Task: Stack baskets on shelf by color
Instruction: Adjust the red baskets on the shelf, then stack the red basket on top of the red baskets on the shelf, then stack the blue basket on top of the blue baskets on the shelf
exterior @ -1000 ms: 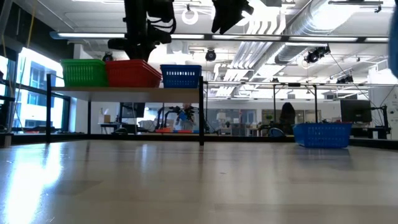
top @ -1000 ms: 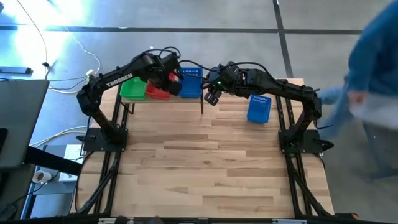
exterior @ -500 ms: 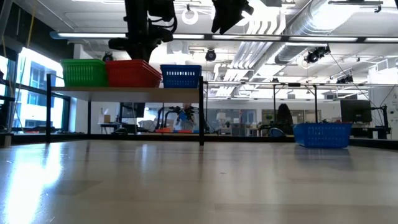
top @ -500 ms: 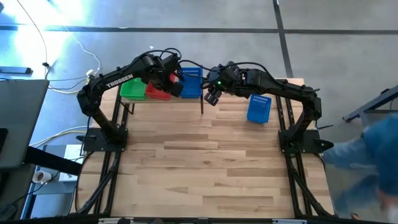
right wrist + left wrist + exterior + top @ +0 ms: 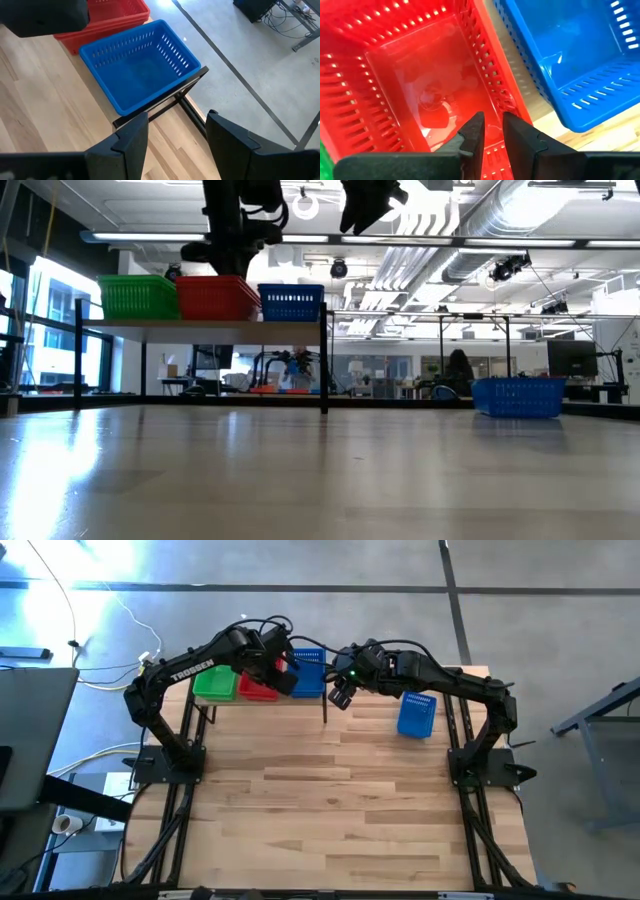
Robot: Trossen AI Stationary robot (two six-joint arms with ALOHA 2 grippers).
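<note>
A green basket point(image 5: 213, 685), a red basket point(image 5: 255, 689) and a blue basket point(image 5: 308, 673) stand in a row on the shelf point(image 5: 300, 323) at the table's far left. My left gripper point(image 5: 492, 137) reaches down over the red basket and is shut on its wall. My right gripper point(image 5: 342, 696) hangs open in the air just right of the shelf, above the table, with nothing between its fingers. A second blue basket point(image 5: 416, 714) rests on its bottom on the tabletop at the far right. My left gripper holds the red basket by its long wall on the side toward the blue basket point(image 5: 492, 107). One finger point(image 5: 472, 135) is inside the basket and the other point(image 5: 517, 137) outside. The fingers come from above, pointing steeply down. The basket rests on the shelf.
The shelf stands on black posts point(image 5: 325, 365) with free space beneath it. The wide wooden tabletop point(image 5: 340, 810) stretches toward the near edge. Both arm bases stand at the table's left and right sides.
The red basket has shifted a little along the shelf, away from the green basket and toward the blue one, with my left gripper still shut on its wall. A person at the table's right side has moved out of view.
</note>
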